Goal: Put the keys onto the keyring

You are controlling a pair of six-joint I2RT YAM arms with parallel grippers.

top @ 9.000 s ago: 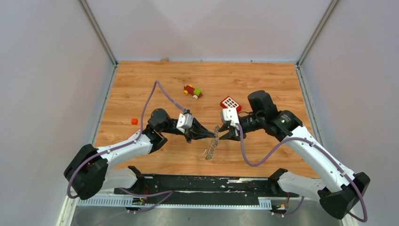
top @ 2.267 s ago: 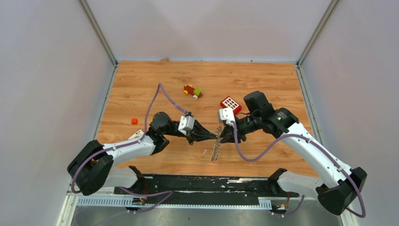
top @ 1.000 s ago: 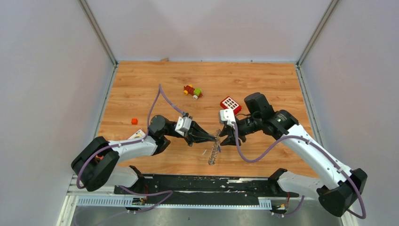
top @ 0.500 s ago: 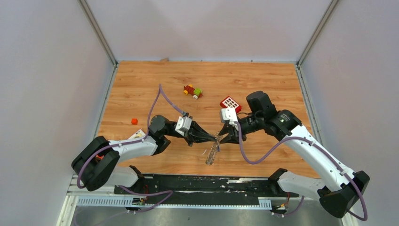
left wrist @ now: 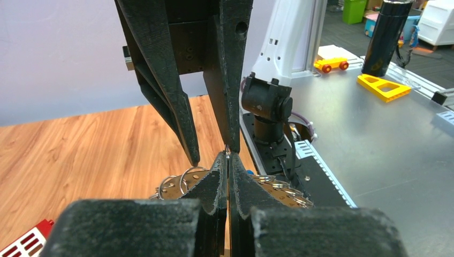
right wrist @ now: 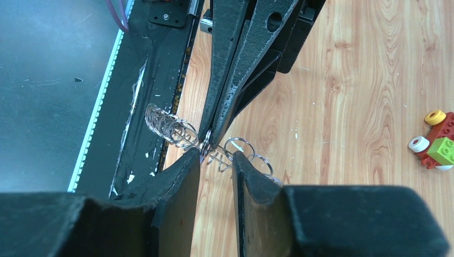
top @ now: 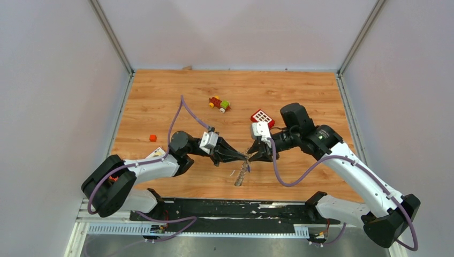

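- Counting up: two arms, one keyring (top: 241, 172), one red block with white squares (top: 262, 117), one red-yellow-green toy (top: 219, 104) and one small orange cube (top: 153, 137) on the wooden table (top: 300, 91).
- The keyring is at the near middle of the table. It hangs as a stack of silver keys and wire loops from my left gripper (top: 242, 156).
- Left arm reaches low from the near left, fingers pointing right and clenched tight on a loop of the keyring.
- Right arm reaches in from the near right, elbow high. The right gripper (top: 254, 155) points left, tip to tip with the left.
- Right fingers (right wrist: 188, 176) stand slightly parted, ring wire in the narrow gap. I can't tell if they press it.
- One blue piece (left wrist: 248, 172) shows at the ring. I can't make out any other loose key.
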